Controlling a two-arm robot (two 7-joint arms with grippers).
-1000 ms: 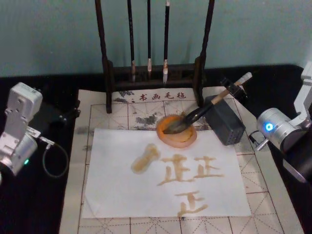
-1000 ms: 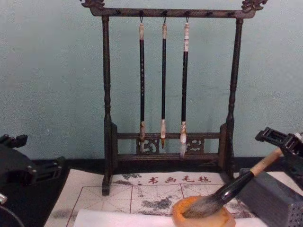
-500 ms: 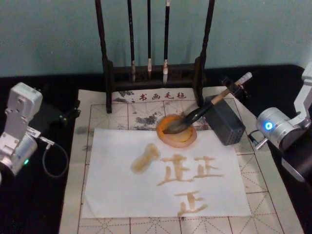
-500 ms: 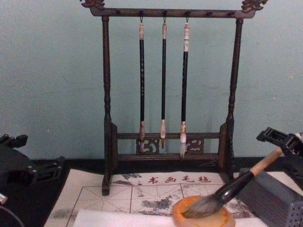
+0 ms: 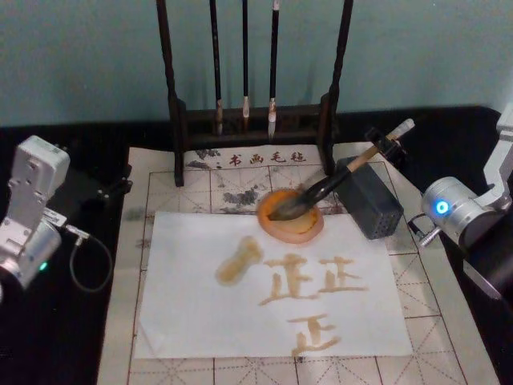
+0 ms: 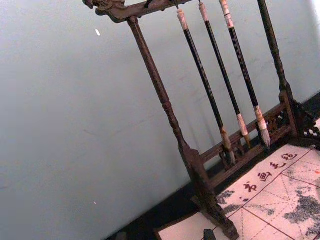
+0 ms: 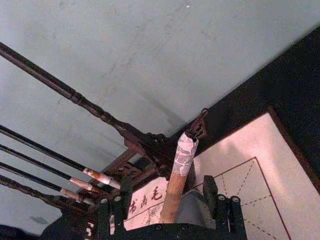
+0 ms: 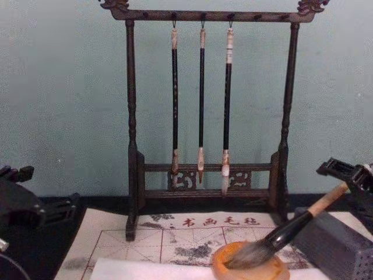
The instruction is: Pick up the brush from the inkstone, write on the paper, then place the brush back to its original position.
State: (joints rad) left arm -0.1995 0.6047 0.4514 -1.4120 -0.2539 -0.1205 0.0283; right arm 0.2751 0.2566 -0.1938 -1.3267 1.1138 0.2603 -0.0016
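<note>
Brush (image 5: pixel 321 191) bristles-down in inkstone (image 5: pixel 276 230), handle propped on grey box (image 5: pixel 370 200): keeps wet head off paper (image 5: pixel 192 313). Tan characters on paper, but this job's writing still to come. Right gripper (image 5: pixel 384 147) straddling upper handle, jaws apart with a gap on each side. Not yet grasped, closing to grip. Left gripper (image 8: pixel 29 207) parked on the left, well clear of paper; jaws open.
</note>
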